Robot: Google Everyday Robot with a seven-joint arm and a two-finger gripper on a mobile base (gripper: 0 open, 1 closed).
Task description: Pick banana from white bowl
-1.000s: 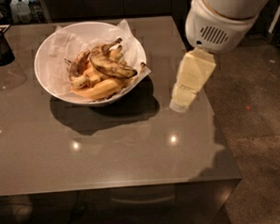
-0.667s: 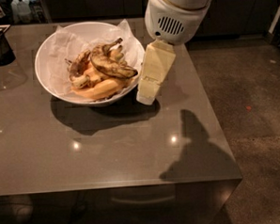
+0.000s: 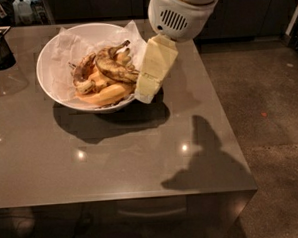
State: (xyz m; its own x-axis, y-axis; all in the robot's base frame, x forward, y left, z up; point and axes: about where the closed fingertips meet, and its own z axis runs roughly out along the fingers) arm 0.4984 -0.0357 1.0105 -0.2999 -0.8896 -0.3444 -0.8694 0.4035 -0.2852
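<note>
Nearest the camera, the grey table (image 3: 116,163) is showing its front edge, and the arm's shadow (image 3: 206,158) is falling across its right corner beside two small glints of light. Further in, the gripper (image 3: 145,93) is hanging tip-down at the right rim of the white bowl (image 3: 40,76), just beside the fruit or overlapping the rim; whether it is open or closed cannot be told from this angle, and nothing is showing in its grasp. The banana (image 3: 114,68), dark brown-black and curved, is lying in the bowl on top of the pile, its stem pointing up and to the right, with the cleaner yellow-orange bananas (image 3: 105,93) under and in front of it and crumpled white paper (image 3: 66,60) lining the bowl behind. By my reading, the task is only at the approach: the banana is resting untouched, and the reach inward over the rim, the grasp and the lift out are all remaining. Beyond the bowl, a dark container (image 3: 0,48) is standing at the table's far left edge, well apart from the gripper, and bare floor (image 3: 267,84) is stretching off to the right. No brand, label or writing is readable anywhere.
</note>
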